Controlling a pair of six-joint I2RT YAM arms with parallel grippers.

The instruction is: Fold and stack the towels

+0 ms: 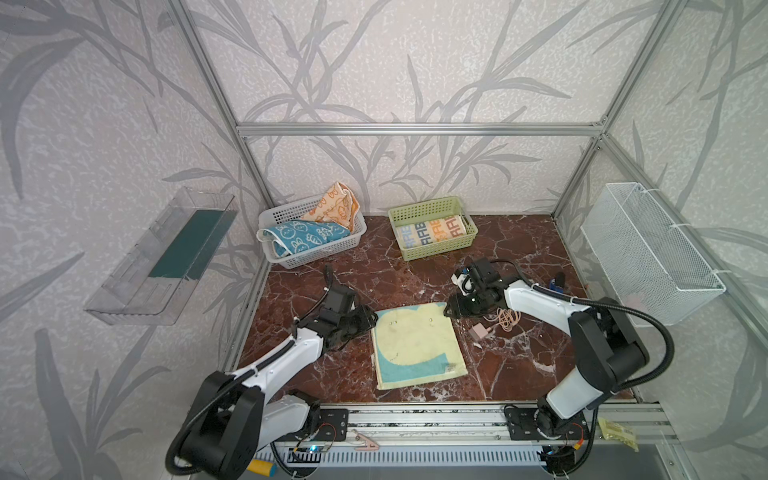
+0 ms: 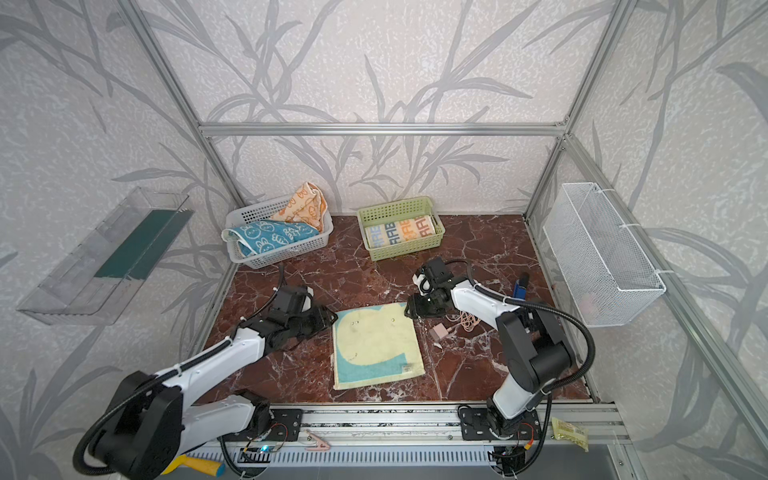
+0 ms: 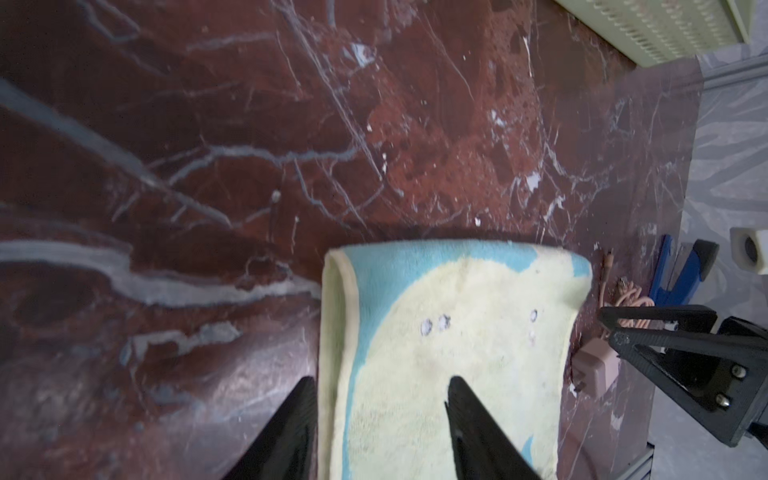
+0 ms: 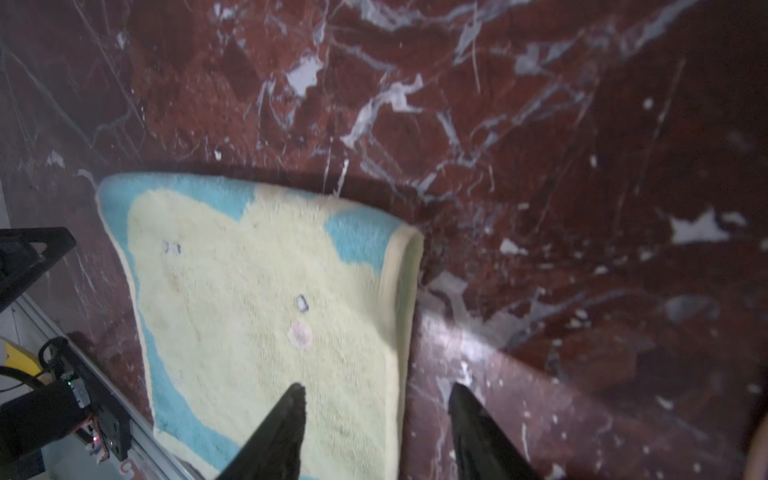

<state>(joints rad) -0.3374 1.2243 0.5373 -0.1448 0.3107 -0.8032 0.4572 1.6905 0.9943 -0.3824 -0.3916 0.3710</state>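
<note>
Only the wrist views settle the tool state: the left gripper [image 3: 380,382] and the right gripper [image 4: 376,386] each show jaws moderately parted, straddling a side edge of the whale towel [image 4: 257,311] and gripping nothing. Only the top views show both baskets. There we find the blue bunny towel [image 1: 301,239] and the orange bunny towel [image 1: 332,205] crumpled in the white basket [image 1: 291,257], and the striped towel [image 1: 430,235] folded in the green basket [image 1: 424,205]. The whale towel lies flat at mid-table between both grippers, pale yellow with blue patches, and its far edge is a rounded fold. The tabletop [image 1: 374,278] is red-brown veined marble. A pink charger [image 1: 478,331] lies near the towel's right side. Leaf-patterned wallpaper [image 1: 415,62] and an aluminium frame [image 1: 415,129] enclose the cell.
</note>
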